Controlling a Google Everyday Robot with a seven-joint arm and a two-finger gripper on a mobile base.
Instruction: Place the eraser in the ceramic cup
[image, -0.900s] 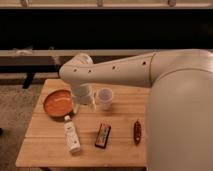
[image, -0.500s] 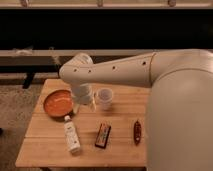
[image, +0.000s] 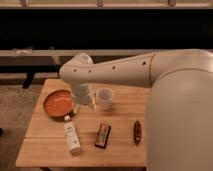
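At table front, centre: small dark rectangular eraser with an orange-red stripe, lying flat on the light wooden table, well apart from the gripper.
Cup: small white ceramic cup, upright, behind the eraser.
Arm pose: large white arm reaches in from the right across the table, wrist turned downward.
Gripper position: gripper hangs well above the table between the round orange plate and the cup, just beside both.
Gripper opening: part open.
Other items: white labelled bottle lying left of the eraser; slim reddish-brown pointed object to its right.
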